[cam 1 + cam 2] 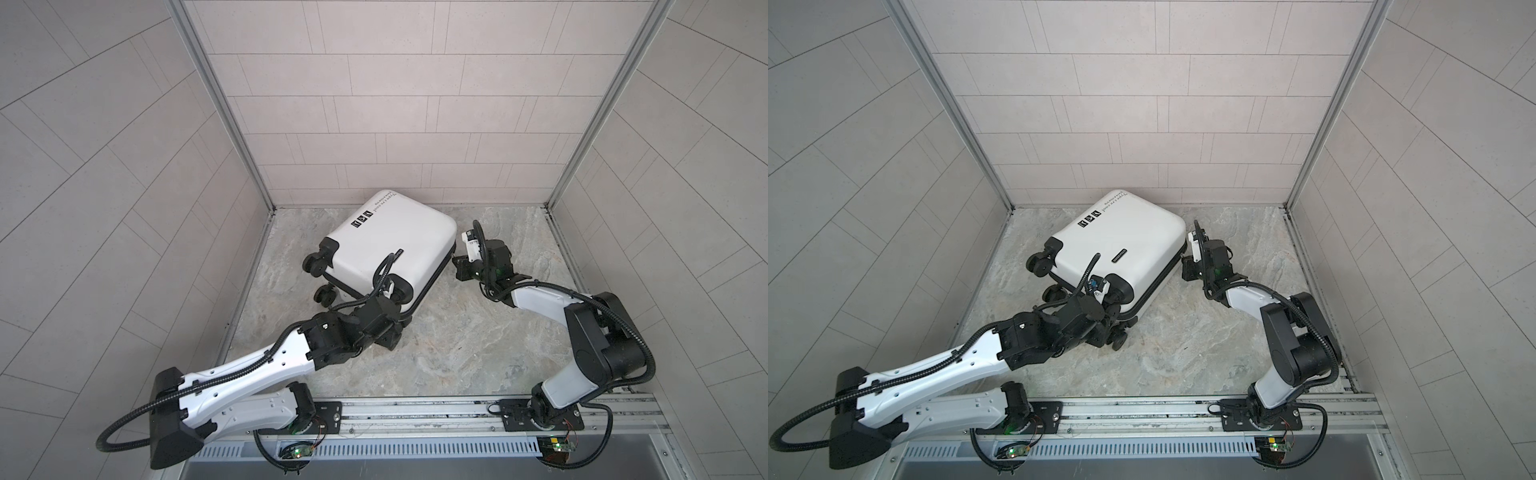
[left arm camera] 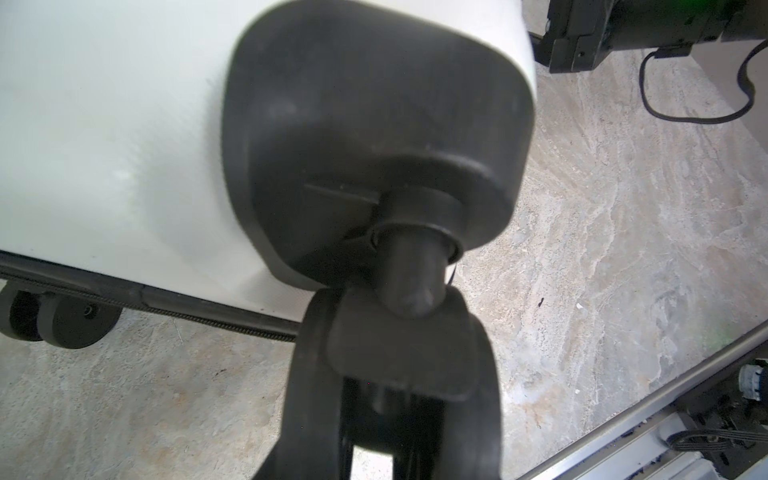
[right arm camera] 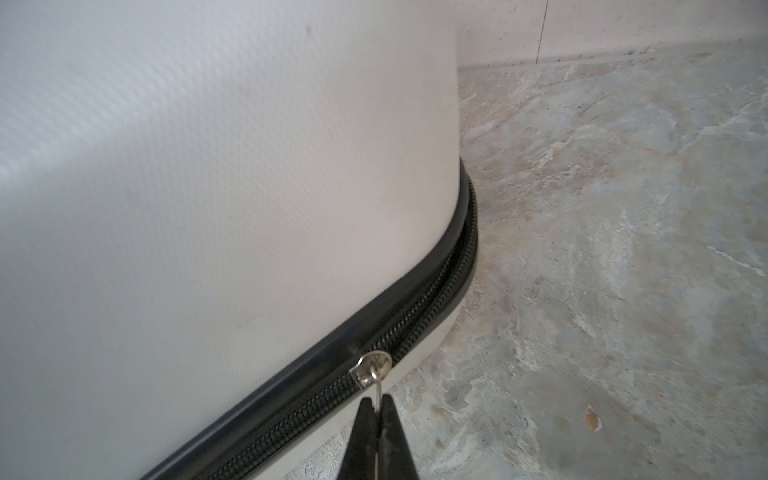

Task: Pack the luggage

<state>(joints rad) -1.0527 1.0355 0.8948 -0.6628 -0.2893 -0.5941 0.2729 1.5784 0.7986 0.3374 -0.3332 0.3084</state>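
Right wrist view: the right hand [image 3: 376,411] is pinched shut on the zipper pull [image 3: 377,392] of the luggage [image 3: 208,187], which lies closed on the worktop [image 1: 457,340] near the back wall [image 1: 395,124]. The left hand [image 2: 392,320] clamps a caster [image 2: 411,282].

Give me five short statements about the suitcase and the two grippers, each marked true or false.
1. The suitcase lies flat on the table with its lid down. True.
2. The right gripper is open and clear of the suitcase. False: it is shut on the zipper pull.
3. The left gripper grips a wheel at a corner of the suitcase. True.
4. The suitcase's printed side faces down. False: the black print shows on top.
5. Clothes lie beside the suitcase. False: none are in view.
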